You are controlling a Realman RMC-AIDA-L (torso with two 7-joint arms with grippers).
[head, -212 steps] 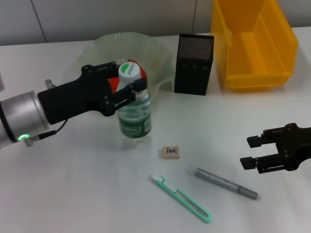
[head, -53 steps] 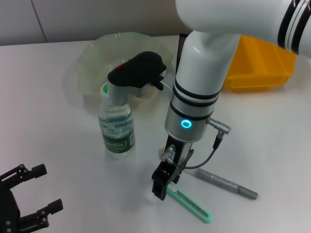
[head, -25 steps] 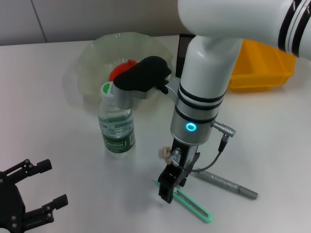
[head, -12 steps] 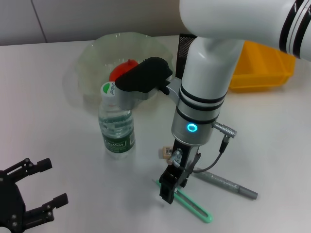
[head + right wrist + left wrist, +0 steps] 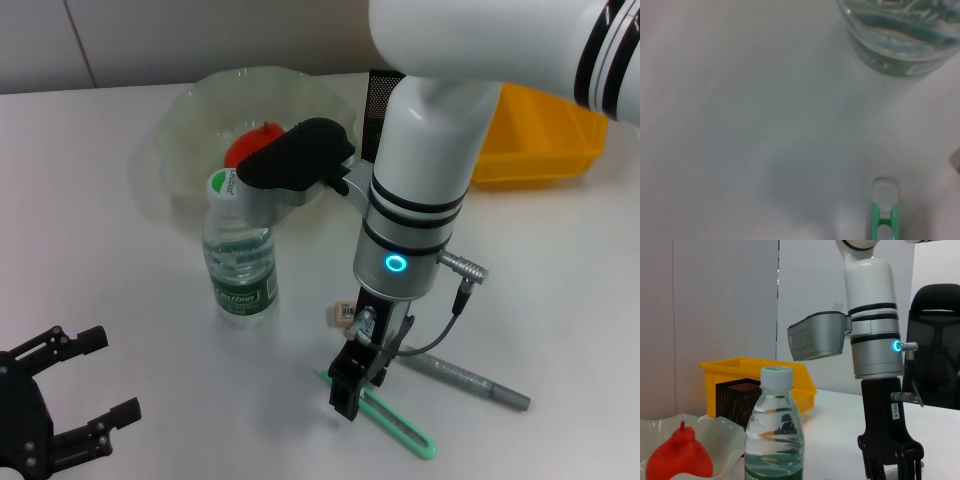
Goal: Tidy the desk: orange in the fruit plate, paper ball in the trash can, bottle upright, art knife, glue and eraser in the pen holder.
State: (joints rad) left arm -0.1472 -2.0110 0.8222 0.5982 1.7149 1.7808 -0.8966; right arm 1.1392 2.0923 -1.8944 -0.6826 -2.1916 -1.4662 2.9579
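My right gripper [image 5: 345, 392] points straight down, its tips just above the far end of the green art knife [image 5: 396, 421], which lies flat on the table. In the left wrist view the right gripper [image 5: 892, 471] has its fingers apart. The right wrist view shows the knife's tip [image 5: 884, 219] and the bottle's base [image 5: 900, 40]. The bottle [image 5: 240, 262] stands upright, free of both grippers. The eraser [image 5: 343, 313] is partly hidden behind the right wrist. A grey glue stick [image 5: 468, 380] lies to the right. An orange-red fruit [image 5: 252, 143] sits in the glass plate [image 5: 190, 110]. My left gripper [image 5: 92, 385] is open at the front left. No paper ball shows.
The black mesh pen holder [image 5: 378, 92] stands behind my right arm, mostly hidden. A yellow bin [image 5: 545, 135] is at the back right. The right arm's cable [image 5: 440, 330] hangs near the glue stick.
The left gripper let go of the bottle and drew back to the front left. The right arm swung in over the knife and is now still.
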